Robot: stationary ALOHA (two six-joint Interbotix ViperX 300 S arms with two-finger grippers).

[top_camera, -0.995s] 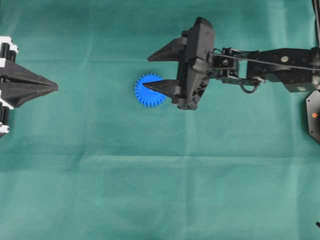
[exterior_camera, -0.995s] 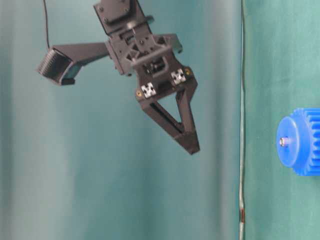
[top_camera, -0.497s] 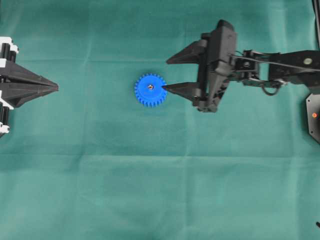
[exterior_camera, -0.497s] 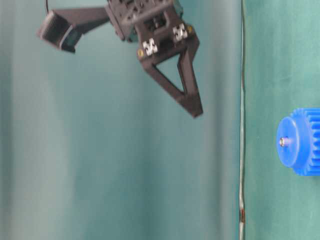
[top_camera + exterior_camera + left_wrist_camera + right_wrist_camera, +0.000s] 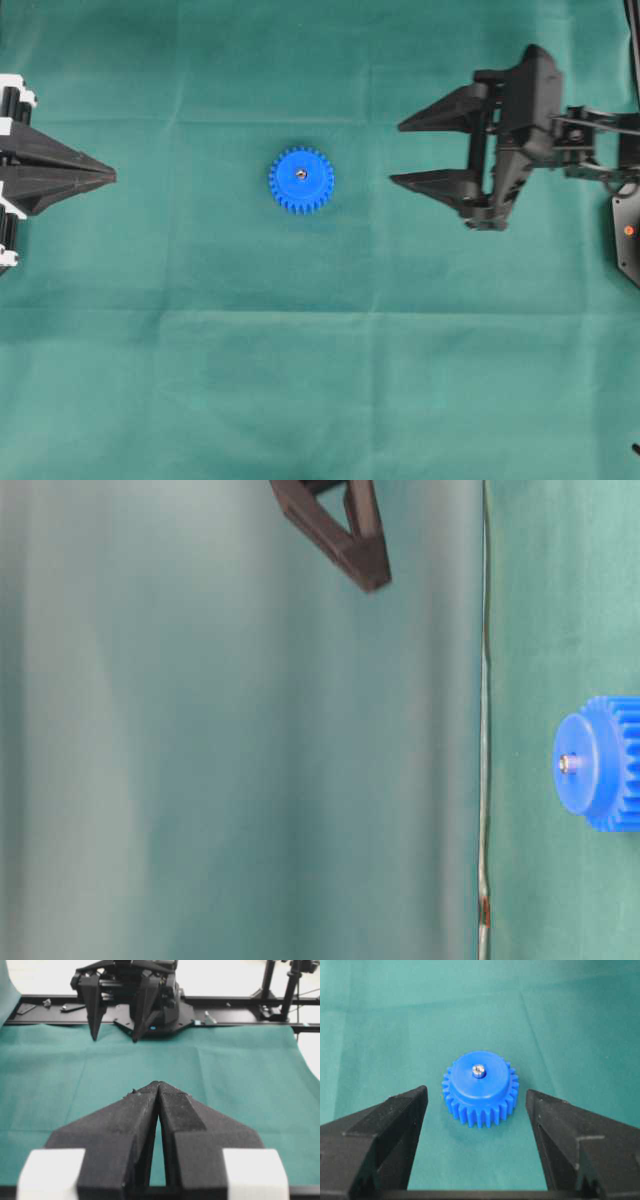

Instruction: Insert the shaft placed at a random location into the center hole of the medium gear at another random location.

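Observation:
The blue medium gear (image 5: 301, 181) lies flat on the green cloth, left of centre. The silver shaft (image 5: 301, 174) stands in its middle, filling the center hole, with its tip poking out (image 5: 478, 1070) (image 5: 567, 763). My right gripper (image 5: 396, 154) hovers open well to the right of the gear, apart from it and holding nothing. In the right wrist view the gear (image 5: 480, 1087) sits ahead, between the spread fingers (image 5: 395, 1125). My left gripper (image 5: 112, 175) rests shut and empty at the far left edge (image 5: 158, 1085).
Green cloth (image 5: 320, 380) covers the whole table. The right arm's black base (image 5: 630, 235) sits at the right edge. A black frame rail (image 5: 240, 1010) runs behind the far end of the cloth.
My right gripper, still open, has pulled back to the right and upward from the gear. The shaft stays standing in the gear. The left gripper has not moved.

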